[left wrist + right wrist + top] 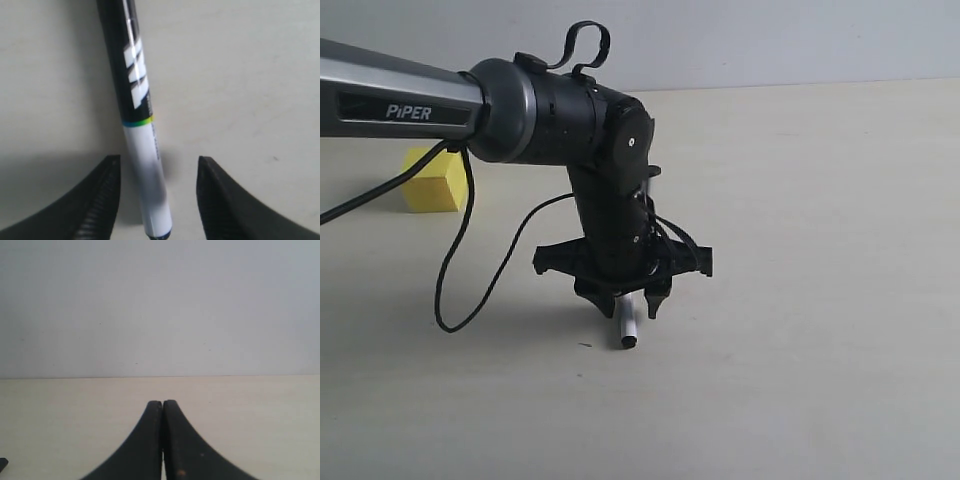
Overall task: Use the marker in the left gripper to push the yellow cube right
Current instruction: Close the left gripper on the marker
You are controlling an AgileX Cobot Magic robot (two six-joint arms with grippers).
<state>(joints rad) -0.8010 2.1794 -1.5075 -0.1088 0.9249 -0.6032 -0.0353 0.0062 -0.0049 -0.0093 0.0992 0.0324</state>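
The yellow cube (435, 182) sits on the table at the far left, its top corner hidden behind my left arm. My left gripper (630, 308) points down at the table's middle, well to the right of the cube. It is open, and the marker (142, 150) lies between its fingers (102, 195) with a gap on either side. In the exterior view only the marker's white end (628, 330) shows below the gripper. My right gripper (162, 403) is shut with nothing in it, well above the bare table; it does not show in the exterior view.
A loose black cable (460, 260) hangs from the left arm down toward the table between the cube and the gripper. The pale table (820, 300) runs back to a grey wall (160, 305).
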